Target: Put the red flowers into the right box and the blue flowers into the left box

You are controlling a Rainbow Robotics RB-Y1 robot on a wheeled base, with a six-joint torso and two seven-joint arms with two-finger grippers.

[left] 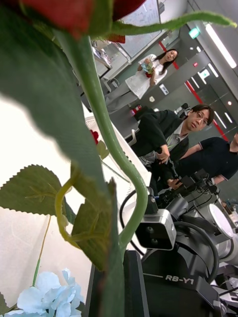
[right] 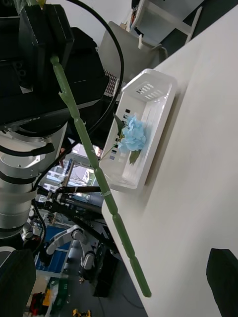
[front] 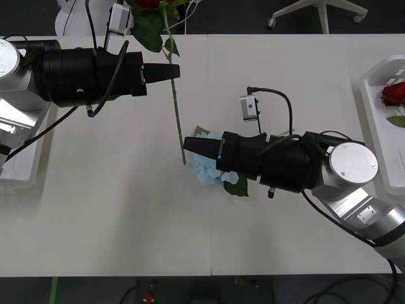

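We are pinching a red rose (front: 172, 95) by its stem in our left hand (front: 176, 71), dangling it mid-desk so our open right hand (front: 187, 145), over a blue hydrangea (front: 205, 168), can take it

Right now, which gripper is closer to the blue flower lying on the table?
Right. The right gripper hovers directly over the blue flower; the left gripper is farther back, holding a red flower by its stem.

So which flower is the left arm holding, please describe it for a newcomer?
Look at the white table, far side. The left gripper is shut on the red flower, whose long green stem hangs over the table. Unlike the blue flower under the right gripper, it is a rose, not fluffy.
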